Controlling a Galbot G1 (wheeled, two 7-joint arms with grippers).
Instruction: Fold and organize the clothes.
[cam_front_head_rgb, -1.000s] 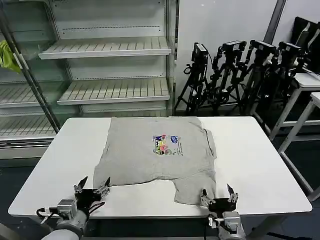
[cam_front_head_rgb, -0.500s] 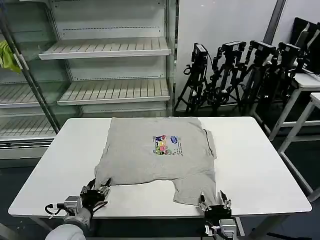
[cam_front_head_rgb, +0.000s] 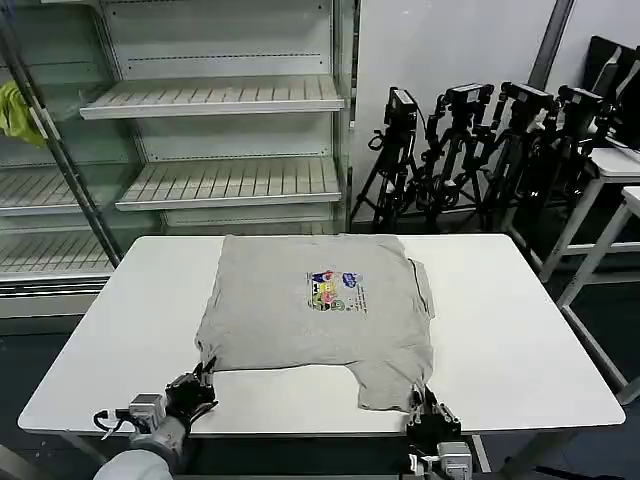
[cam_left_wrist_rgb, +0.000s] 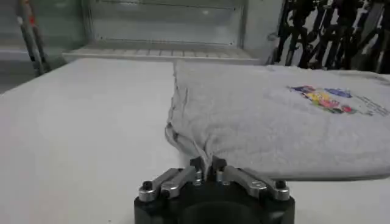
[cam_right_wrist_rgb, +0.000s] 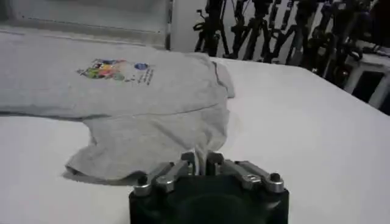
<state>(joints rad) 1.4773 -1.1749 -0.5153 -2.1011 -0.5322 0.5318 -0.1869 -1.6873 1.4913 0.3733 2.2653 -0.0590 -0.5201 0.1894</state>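
The grey shirt (cam_front_head_rgb: 320, 305) lies spread flat on the white table (cam_front_head_rgb: 520, 330), its colourful chest print (cam_front_head_rgb: 335, 290) facing up and its near hem running along the table's front edge, with one sleeve or flap hanging lower at the near right. A second ago we had both tools standing spread just short of that hem; since then both have gone forward and pressed together on the cloth.

Our left tool (cam_front_head_rgb: 197, 388) now pinches the shirt's near left corner. In the left wrist view the tool (cam_left_wrist_rgb: 207, 165) has its fingertips (cam_left_wrist_rgb: 197, 164) shut on a thin bunched ridge of fabric. Our right tool (cam_front_head_rgb: 428, 410) pinches the near right corner of the hanging flap. In the right wrist view the tool (cam_right_wrist_rgb: 201, 159) holds a small raised peak of cloth between its tips.

The shirt's near edge has crept slightly, and the corners are drawn a little toward the tools, while the rest stays flat on the table beneath the print.

We judge that both grips are made, so the pull can begin: the likely next move is to draw both corners together toward us, bringing the shirt nearer the table's front edge. The pinches look thin, so a corner could slip if we pull unevenly.

Beyond the table stand empty shelves (cam_front_head_rgb: 215, 95) and a row of black tripods (cam_front_head_rgb: 480, 150).
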